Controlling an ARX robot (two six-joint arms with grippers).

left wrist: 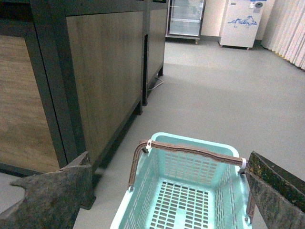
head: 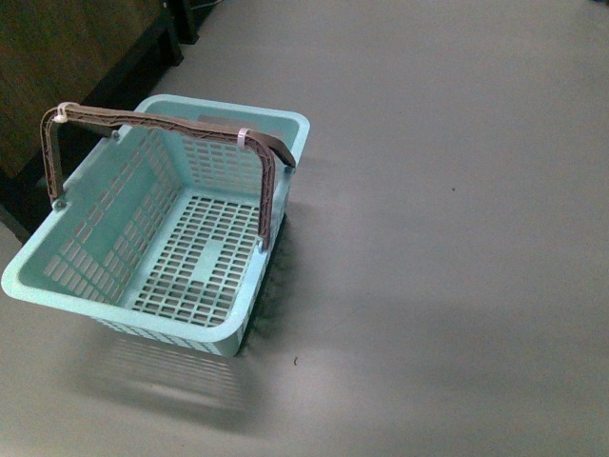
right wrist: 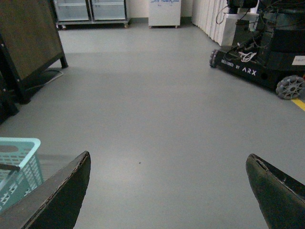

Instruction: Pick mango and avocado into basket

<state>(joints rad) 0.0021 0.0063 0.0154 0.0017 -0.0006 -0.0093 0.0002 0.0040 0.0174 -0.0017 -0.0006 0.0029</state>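
– Basket, light blue-green slotted plastic, brown handles: empty, under left pincer. Mango, avocado?
– Neither in view. Right pincer and left both spread wide, holding nothing. Step, likely: locate fruit first.

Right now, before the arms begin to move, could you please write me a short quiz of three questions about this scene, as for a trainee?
1. True or false: the basket is empty.
2. Choose one. The two brown handles are: A) raised and meeting above the basket; B) folded down outside the walls; C) taken off.
3. Fill the gap: in the wrist views, the left gripper and the right gripper are both ____.

Key: 1 true; 2 A; 3 open.
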